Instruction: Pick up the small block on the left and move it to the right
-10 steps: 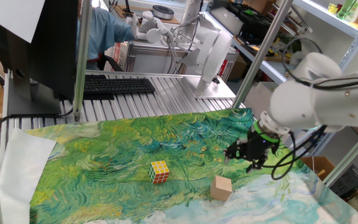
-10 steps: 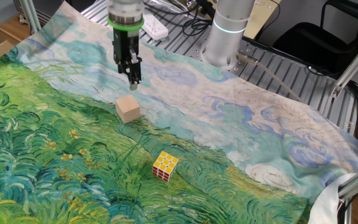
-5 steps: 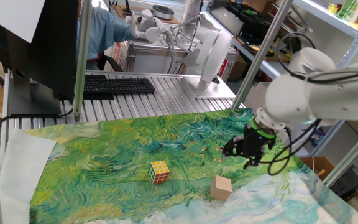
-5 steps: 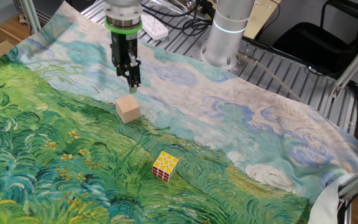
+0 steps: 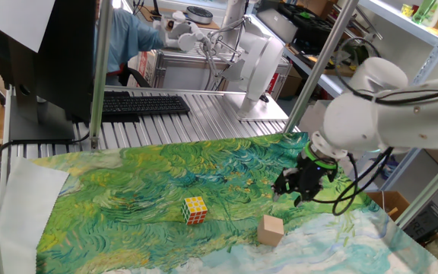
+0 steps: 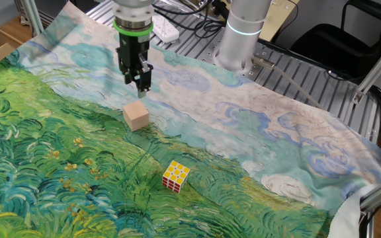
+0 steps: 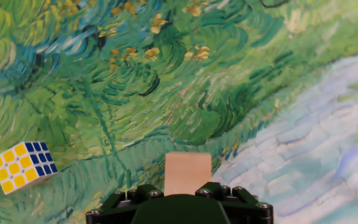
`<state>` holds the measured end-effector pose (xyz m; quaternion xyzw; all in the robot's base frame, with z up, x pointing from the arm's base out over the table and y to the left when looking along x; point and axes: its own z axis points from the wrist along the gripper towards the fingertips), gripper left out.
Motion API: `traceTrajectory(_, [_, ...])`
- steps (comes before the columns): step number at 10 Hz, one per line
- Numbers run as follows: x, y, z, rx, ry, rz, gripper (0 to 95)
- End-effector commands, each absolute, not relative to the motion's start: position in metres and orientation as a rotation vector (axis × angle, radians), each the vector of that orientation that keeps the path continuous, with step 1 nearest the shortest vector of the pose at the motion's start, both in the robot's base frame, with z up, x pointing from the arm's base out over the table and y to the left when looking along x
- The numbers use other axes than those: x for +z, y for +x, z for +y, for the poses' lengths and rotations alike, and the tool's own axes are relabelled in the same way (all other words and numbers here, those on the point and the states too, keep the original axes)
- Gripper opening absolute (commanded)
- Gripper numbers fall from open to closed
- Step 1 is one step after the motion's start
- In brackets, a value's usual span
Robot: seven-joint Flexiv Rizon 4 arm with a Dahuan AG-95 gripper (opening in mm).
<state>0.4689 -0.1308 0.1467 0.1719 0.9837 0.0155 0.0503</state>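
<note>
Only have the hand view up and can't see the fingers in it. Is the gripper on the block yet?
Observer: No. The gripper hangs above the block, not touching it.
Operator: Open or shut?
Observer: Partly open, about halfway.
Operator: Anything near the block besides the puzzle cube?
Observer: No. In the other fixed view the puzzle cube sits well apart from it on the painted cloth; nothing else is on the cloth.

small block (image 7: 188,174) part-hidden, fingertips out of frame
</note>
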Motion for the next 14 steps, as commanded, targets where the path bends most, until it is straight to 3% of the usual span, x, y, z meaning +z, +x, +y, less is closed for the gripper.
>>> traceTrajectory(1, [0.149, 0.465, -0.129, -0.026, 0.401, 3.009, 57.0])
traceTrajectory(7, [0.154, 0.462, -0.120, -0.051, 0.275, 3.053, 57.0])
traceTrajectory(14, [0.154, 0.462, -0.119, -0.032, 0.469, 3.028, 57.0])
